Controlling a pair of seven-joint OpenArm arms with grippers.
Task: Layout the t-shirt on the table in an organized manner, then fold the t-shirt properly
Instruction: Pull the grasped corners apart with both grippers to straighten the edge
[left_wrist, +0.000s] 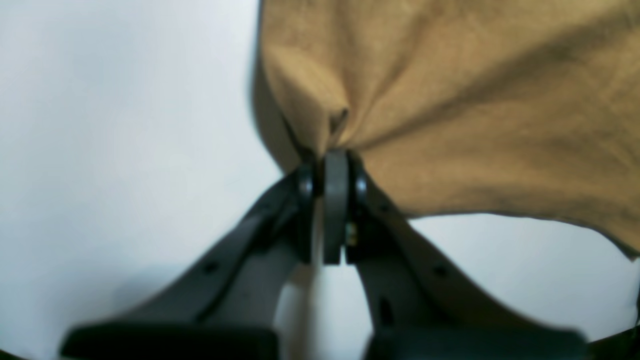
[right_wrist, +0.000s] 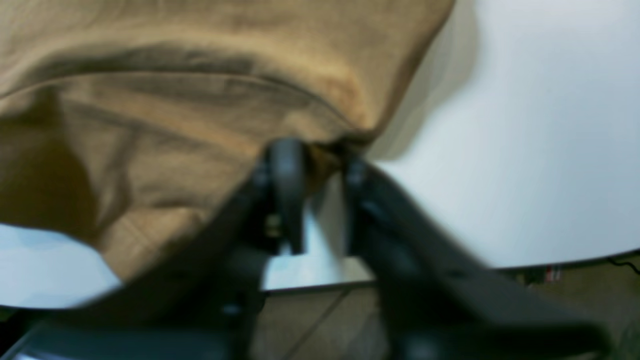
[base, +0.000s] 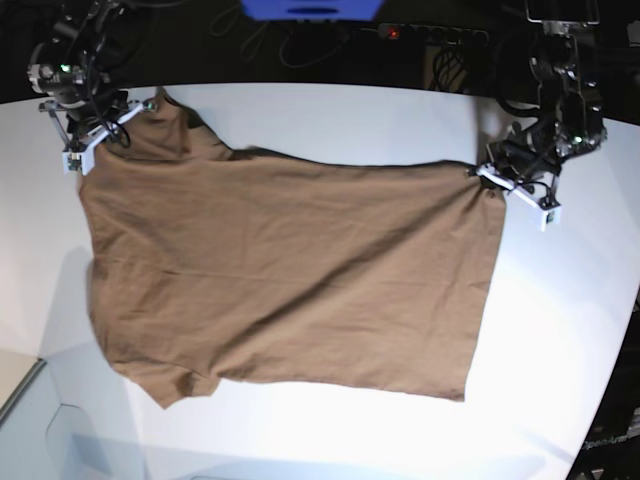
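The brown t-shirt (base: 290, 275) lies spread over the white table (base: 560, 330), held up at its two far corners. My left gripper (base: 484, 180) is shut on the shirt's far right corner; the left wrist view shows the cloth (left_wrist: 450, 110) pinched between its fingertips (left_wrist: 336, 170). My right gripper (base: 140, 108) is closing on the shirt's far left corner; the right wrist view shows the cloth (right_wrist: 165, 115) bunched between its fingertips (right_wrist: 315, 160). A sleeve lies at the front left of the shirt. The white tag is hidden.
The table's curved edge runs along the back (base: 320, 88) and down the right side (base: 620, 340). Dark cables and equipment (base: 430, 40) sit behind the table. A floor strip shows below the table edge in the right wrist view (right_wrist: 550, 280).
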